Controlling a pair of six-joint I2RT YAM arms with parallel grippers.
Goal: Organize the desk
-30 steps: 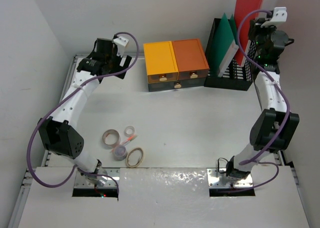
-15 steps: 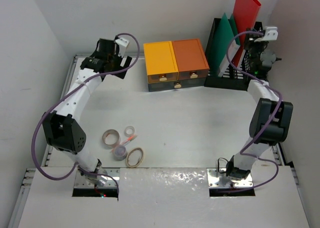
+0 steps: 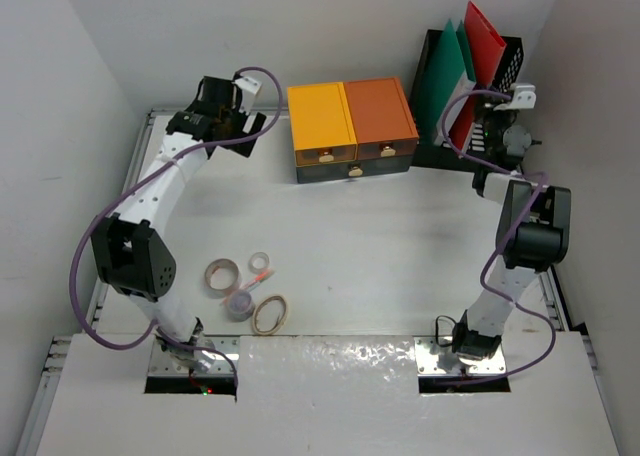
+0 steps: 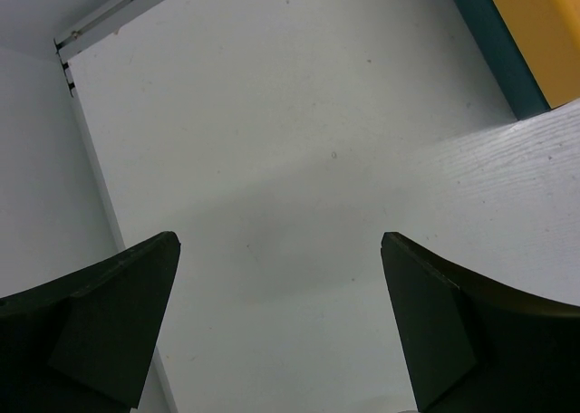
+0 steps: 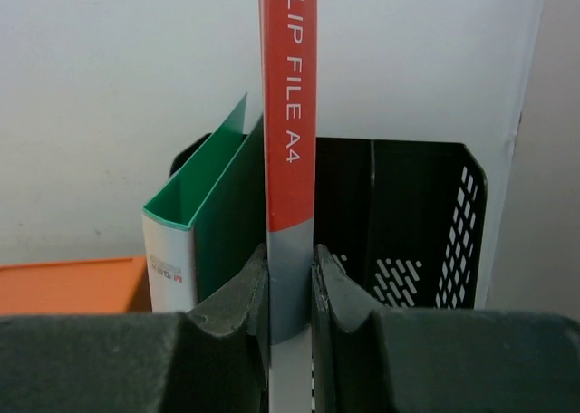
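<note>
**A:** Where does your right arm stand?

**B:** Your right gripper (image 5: 290,270) is clamped on the lower spine of the red clip file (image 5: 288,114) and holds it upright. It is at the black file rack (image 3: 505,61) in the upper right of the top view. The green file (image 5: 217,191) sits in the rack just beside it. The red file looks at least partly down in its slot, but you cannot see whether its bottom edge is seated.

**A:** And your left?

**B:** Your left gripper (image 4: 279,245) has its fingers spread wide with nothing between them. It is over a bare corner of the desk (image 3: 400,236), in the upper left of the top view, near the yellow and orange drawer unit (image 3: 350,126).

**A:** How far along are you?

**B:** Roughly midway, by the look of it. The desk fills the centre of the top view, and the files are gathered at its far right corner. Several tape rolls (image 3: 222,274) lie loose in the lower left, with a small orange item among them that is too small to identify. You still have to let go of the file, then put those loose rolls away.
</note>
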